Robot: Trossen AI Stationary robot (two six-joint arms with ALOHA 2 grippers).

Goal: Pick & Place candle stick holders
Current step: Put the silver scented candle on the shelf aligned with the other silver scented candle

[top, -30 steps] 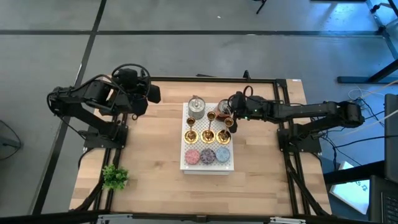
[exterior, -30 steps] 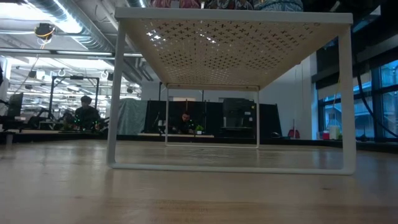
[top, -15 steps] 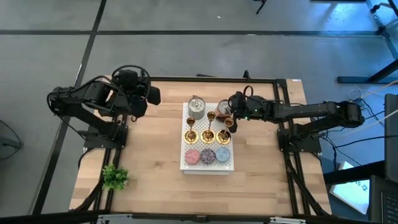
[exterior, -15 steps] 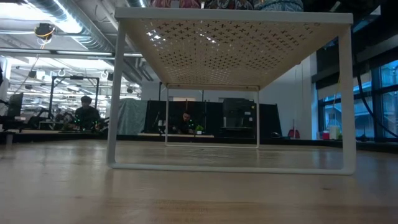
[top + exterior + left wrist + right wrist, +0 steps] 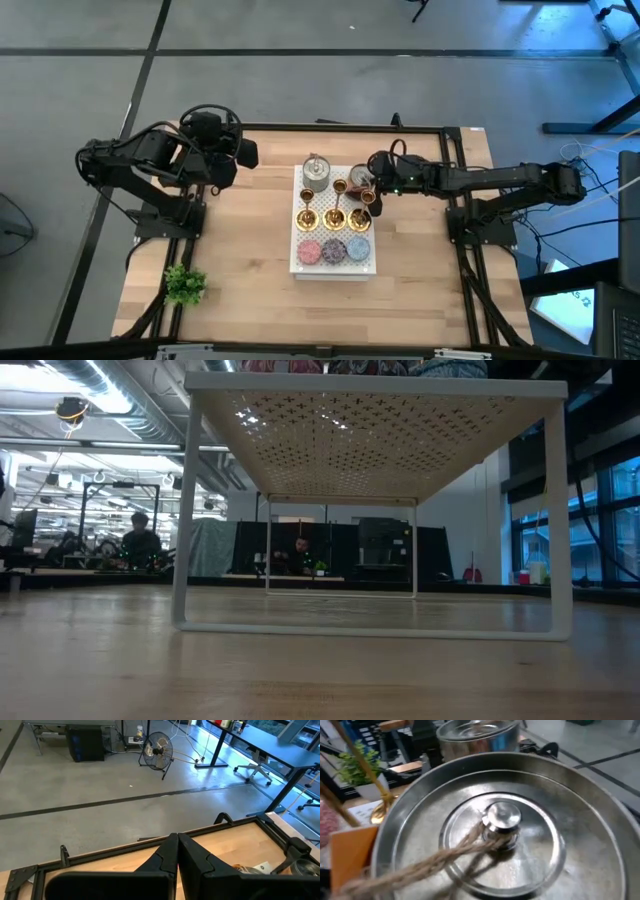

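Three gold candle stick holders [image 5: 308, 215] [image 5: 335, 215] [image 5: 359, 218] stand upright on their round bases in the middle row of a white perforated rack [image 5: 300, 268]. My right gripper [image 5: 369, 190] is over the rack's far right part, just above a silvery lidded pot [image 5: 500, 820]. That pot fills the right wrist view, and two gold stems show beside it. None of my right fingers show in that view. My left gripper [image 5: 177, 851] is shut and empty, raised over the table's far left part [image 5: 245, 152].
A second silvery pot [image 5: 316, 172] stands at the rack's far left. Pink, purple and blue discs [image 5: 333, 250] lie along its near row. A small green plant [image 5: 185, 284] stands at the table's near left. The rack stands on thin white legs [image 5: 182, 510].
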